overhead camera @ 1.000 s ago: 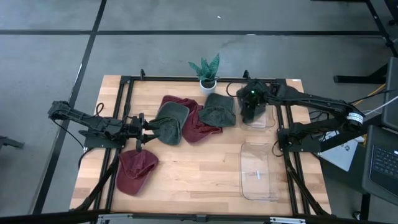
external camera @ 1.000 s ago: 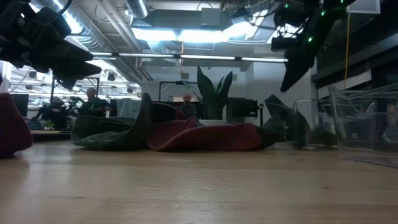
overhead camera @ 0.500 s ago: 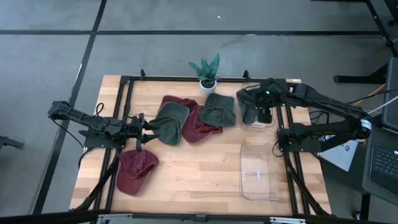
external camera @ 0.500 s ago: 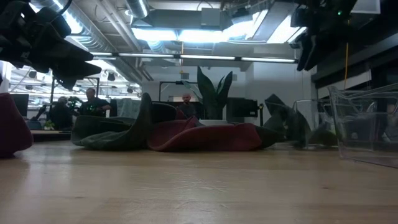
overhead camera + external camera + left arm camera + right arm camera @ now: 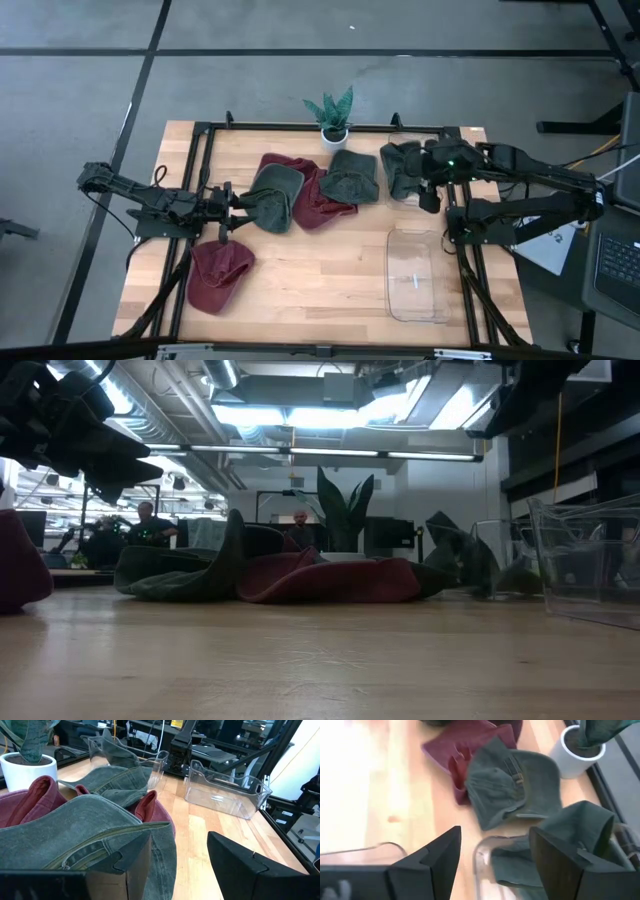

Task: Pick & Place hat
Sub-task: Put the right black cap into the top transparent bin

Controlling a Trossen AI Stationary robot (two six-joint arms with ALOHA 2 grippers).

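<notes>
Right gripper [image 5: 428, 190] has its fingers [image 5: 565, 865] spread wide with nothing between them, hanging above the back bin [image 5: 485, 852] on the right side of the surface [image 5: 330, 275]. A green hat [image 5: 403, 168] sits inside that bin, slumped against its wall. Just in front of it is a second clear bin [image 5: 415, 275], no hats in it. Left gripper [image 5: 238, 207] is over on the left side with its fingers [image 5: 240, 865] also apart, right at the edge of another green hat [image 5: 275, 195] without pinching it. That hat overlaps a red hat [image 5: 310, 195] in the middle of the surface, and a third green hat [image 5: 351, 177] lies on the red one's other side, near the back bin. One more red hat [image 5: 218, 275] lies by itself toward the front left corner, well apart from the pile. A small potted plant [image 5: 333, 115] stands at the back edge, just behind the hats.
</notes>
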